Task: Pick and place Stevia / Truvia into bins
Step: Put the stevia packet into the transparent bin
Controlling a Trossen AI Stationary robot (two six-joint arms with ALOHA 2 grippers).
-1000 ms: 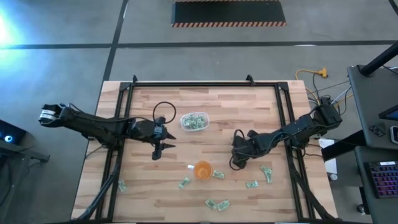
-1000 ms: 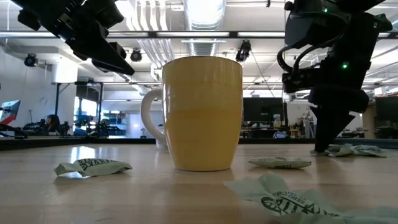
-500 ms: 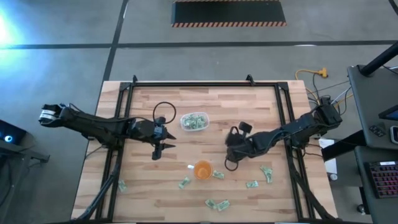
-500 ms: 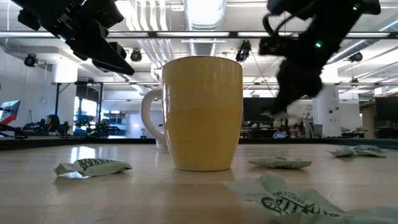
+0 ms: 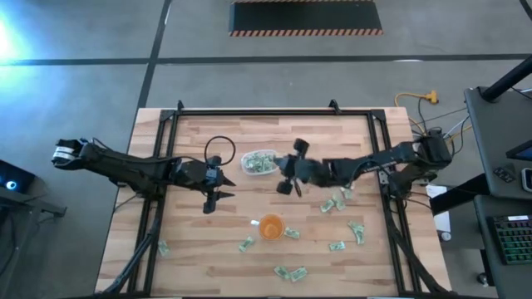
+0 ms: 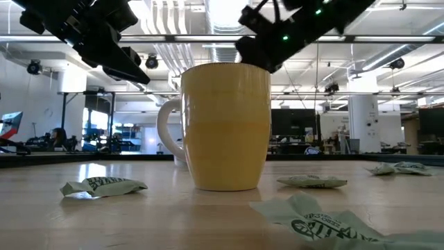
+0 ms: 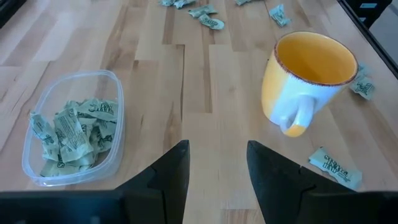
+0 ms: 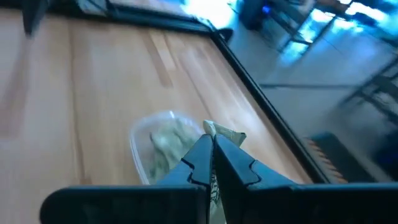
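Note:
The clear tub [image 5: 259, 162] stands on the table's far middle with several pale green sachets inside; it also shows in the left wrist view [image 7: 71, 138]. My right gripper [image 5: 282, 179] hangs just right of the tub, above the table, shut on one sachet [image 8: 224, 134]. The tub [image 8: 163, 148] lies ahead of and below its fingers. My left gripper [image 5: 216, 198] hovers open left of the tub with nothing between its fingers [image 7: 217, 169]. Loose sachets [image 5: 334, 203] lie flat on the table's right and near parts. My right gripper pinches the sachet between its two fingertips [image 8: 200, 157]. One crumpled end of the sachet [image 8: 227, 135] sticks out past the tips. The fingers slant down from the table's right side. The sachet is lifted clear of the table.
An orange cup [image 5: 271, 226] stands near the table's middle and fills the low view [image 6: 225, 125]. Its white handle sticks out to one side. More sachets lie near the front edge [image 5: 291, 272] and front left [image 5: 164, 247]. A black frame [image 5: 249, 112] borders the table.
My right gripper, shut throughout, has risen from the table right of the cup and travelled toward the table's left and far side, up to the tub. It has tipped from pointing down to nearly level and rolled about. The left arm has kept still.

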